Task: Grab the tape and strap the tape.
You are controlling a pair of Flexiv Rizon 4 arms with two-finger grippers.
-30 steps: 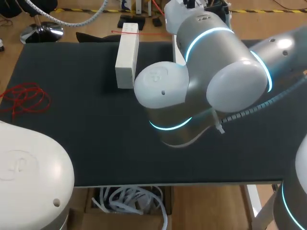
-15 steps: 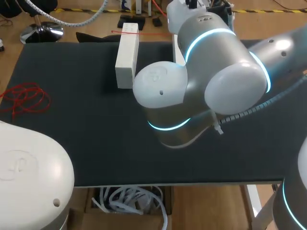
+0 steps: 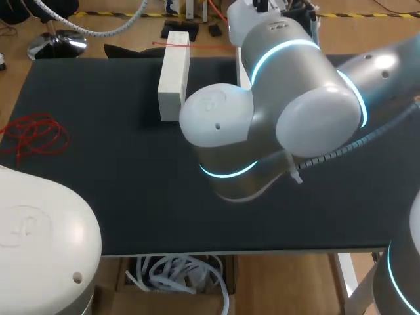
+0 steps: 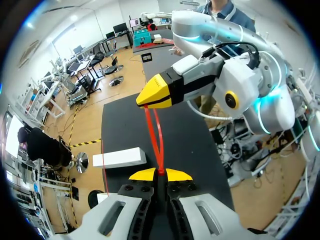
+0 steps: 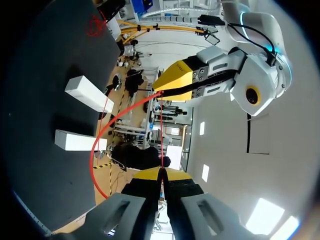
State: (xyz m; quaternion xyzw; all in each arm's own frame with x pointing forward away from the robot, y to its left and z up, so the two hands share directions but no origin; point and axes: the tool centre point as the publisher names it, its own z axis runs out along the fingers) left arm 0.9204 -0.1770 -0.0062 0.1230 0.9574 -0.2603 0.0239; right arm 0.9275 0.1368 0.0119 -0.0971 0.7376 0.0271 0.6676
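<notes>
A thin red tape (image 4: 159, 137) runs taut between my two grippers, held up above the black table. In the left wrist view my left gripper (image 4: 160, 173) is shut on one end, and straight ahead my right gripper (image 4: 154, 96) pinches the other. From the right wrist view, my right gripper (image 5: 161, 172) is shut on the tape (image 5: 98, 150), which also loops out beside it towards the left gripper (image 5: 176, 80). The head view hides both grippers behind my right arm (image 3: 275, 111). A line of red tape (image 3: 197, 45) shows at the far edge.
A white box (image 3: 174, 77) lies at the table's far middle, seen also as the white box (image 4: 120, 157) below the grippers. A second white box (image 5: 80, 141) lies near it. A tangle of red tape (image 3: 36, 134) rests at the table's left edge (image 3: 20, 98).
My right arm's elbow has drifted slightly to the left in the head view. Nothing else on the table has moved.
</notes>
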